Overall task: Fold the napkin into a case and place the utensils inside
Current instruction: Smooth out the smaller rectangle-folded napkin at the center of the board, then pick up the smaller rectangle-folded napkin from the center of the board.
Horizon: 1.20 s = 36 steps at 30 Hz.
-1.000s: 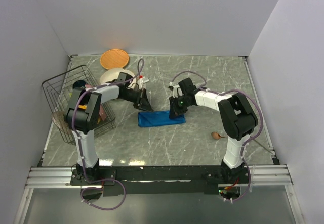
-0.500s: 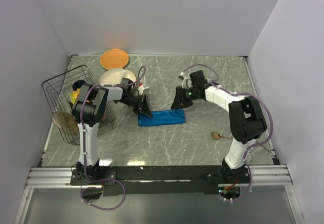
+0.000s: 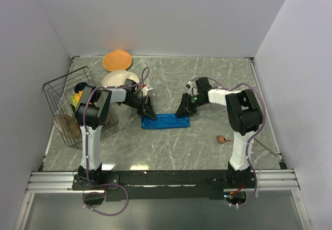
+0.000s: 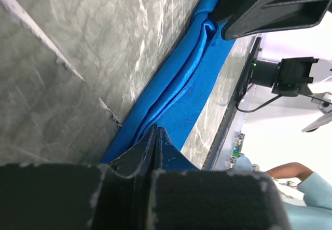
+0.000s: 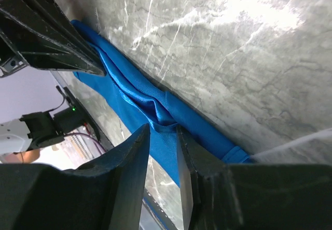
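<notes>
**Top view.** We see both arms rise from their bases, bend at the elbow and send their forearms inward, so that they mirror one another. The left gripper [image 3: 148, 111] tilts down onto the far left corner of the napkin [image 3: 166, 121]. The right gripper [image 3: 182, 111] tilts down onto its far right corner. The napkin lies flat near the middle of the grey marbled table [image 3: 207, 74] as a narrow blue strip, long axis running left to right. A wooden spoon [image 3: 221, 139] lies to the right, close to the right arm and well apart from the cloth. Beside the left arm stand a wire basket [image 3: 61, 87], a white plate [image 3: 117, 77] and, farther back, an orange plate [image 3: 116, 60].

**Left wrist view.** We look along the strip. The two fingers [image 4: 129, 157] are pressed together with no gap between them, and a raised blue fold runs straight into their tips — the claw is clenched on the napkin's edge. The other gripper shows dark at the strip's far end.

**Right wrist view.** The fingers [image 5: 129, 157] stand slightly apart, and a slim gap shows between them. A bunched ridge of the cloth lies just beyond the tips, on the marble. We read this claw as released — at the fold, not clamped on it.
</notes>
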Each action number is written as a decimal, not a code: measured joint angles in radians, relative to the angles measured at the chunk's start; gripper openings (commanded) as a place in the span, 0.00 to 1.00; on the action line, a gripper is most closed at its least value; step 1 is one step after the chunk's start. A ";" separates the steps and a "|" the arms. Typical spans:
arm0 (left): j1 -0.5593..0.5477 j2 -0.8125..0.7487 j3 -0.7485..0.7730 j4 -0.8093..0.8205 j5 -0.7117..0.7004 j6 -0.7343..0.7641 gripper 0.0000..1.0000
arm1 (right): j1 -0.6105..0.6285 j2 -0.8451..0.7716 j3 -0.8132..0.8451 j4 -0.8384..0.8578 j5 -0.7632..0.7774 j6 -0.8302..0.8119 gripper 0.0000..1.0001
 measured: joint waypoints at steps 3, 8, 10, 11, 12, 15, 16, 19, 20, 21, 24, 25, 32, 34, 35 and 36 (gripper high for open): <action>0.000 0.000 0.015 -0.013 -0.007 0.027 0.26 | -0.005 0.004 0.018 -0.024 0.005 -0.015 0.36; 0.000 -0.005 0.101 -0.119 -0.002 0.183 0.52 | -0.005 -0.007 0.034 -0.064 0.006 -0.087 0.41; 0.000 -0.016 0.152 -0.184 0.000 0.276 0.54 | -0.003 -0.024 0.040 -0.095 0.010 -0.125 0.41; 0.000 -0.025 0.171 -0.212 0.000 0.320 0.56 | -0.003 -0.037 0.044 -0.112 0.013 -0.149 0.43; 0.000 -0.039 0.193 -0.245 0.000 0.375 0.56 | -0.003 -0.051 0.051 -0.132 0.016 -0.171 0.43; 0.000 -0.070 0.244 -0.312 -0.003 0.513 0.56 | -0.004 -0.100 0.079 -0.176 0.028 -0.224 0.49; -0.001 -0.071 0.272 -0.341 -0.008 0.569 0.56 | -0.005 -0.117 0.084 -0.183 0.031 -0.237 0.50; -0.009 -0.053 0.364 -0.426 -0.035 0.706 0.56 | -0.010 -0.153 0.098 -0.206 0.034 -0.267 0.54; -0.013 -0.044 0.395 -0.452 -0.041 0.740 0.56 | -0.014 -0.158 0.101 -0.211 0.034 -0.272 0.55; -0.020 -0.018 0.454 -0.496 -0.049 0.795 0.56 | -0.021 -0.160 0.105 -0.218 0.034 -0.277 0.56; -0.043 0.049 0.561 -0.576 -0.066 0.920 0.57 | -0.048 -0.161 0.107 -0.245 0.040 -0.295 0.64; -0.054 0.072 0.582 -0.604 -0.075 0.961 0.58 | -0.059 -0.161 0.107 -0.257 0.042 -0.301 0.69; -0.119 0.185 0.605 -0.708 -0.149 1.088 0.55 | -0.103 -0.160 0.108 -0.295 0.054 -0.330 0.77; -0.129 0.216 0.646 -0.739 -0.153 1.092 0.50 | -0.108 -0.160 0.109 -0.303 0.055 -0.338 0.77; -0.130 0.224 0.660 -0.741 -0.157 1.091 0.48 | -0.108 -0.159 0.113 -0.307 0.056 -0.342 0.77; -0.131 0.229 0.674 -0.742 -0.165 1.093 0.47 | -0.108 -0.156 0.121 -0.315 0.056 -0.348 0.77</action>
